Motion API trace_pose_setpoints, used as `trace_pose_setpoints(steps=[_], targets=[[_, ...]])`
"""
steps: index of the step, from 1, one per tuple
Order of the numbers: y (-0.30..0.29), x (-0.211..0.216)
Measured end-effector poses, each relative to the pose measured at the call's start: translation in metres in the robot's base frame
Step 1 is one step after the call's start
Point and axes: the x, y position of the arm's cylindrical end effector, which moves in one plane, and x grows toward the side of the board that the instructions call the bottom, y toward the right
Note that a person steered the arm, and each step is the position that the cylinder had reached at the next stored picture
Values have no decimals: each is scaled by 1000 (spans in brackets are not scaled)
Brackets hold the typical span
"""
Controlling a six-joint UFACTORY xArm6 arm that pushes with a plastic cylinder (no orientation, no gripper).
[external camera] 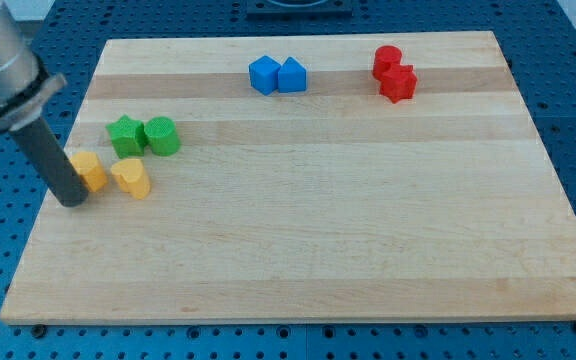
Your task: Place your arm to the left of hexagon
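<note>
A yellow hexagon block (92,169) lies near the board's left edge. My tip (72,199) rests on the board just to its left and slightly toward the view's bottom, touching or nearly touching it. The rod partly covers the hexagon's left side. A yellow heart-shaped block (131,178) sits just right of the hexagon.
A green star (125,135) and a green cylinder (161,136) sit above the yellow pair. A blue hexagon-like block (264,74) and a blue pentagon-like block (292,75) are at top centre. A red cylinder (387,60) and a red block (398,83) are at top right. The wooden board (318,230) lies on a blue perforated table.
</note>
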Motion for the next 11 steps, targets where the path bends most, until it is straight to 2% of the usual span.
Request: trace_pose_setpoints(steps=[1,2,3,4,7,9,10,11], targets=[[-3,-13],[-33,12],[-33,8],[-30,-17],[-1,0],[-34,-22],[-33,-42],[-25,-43]])
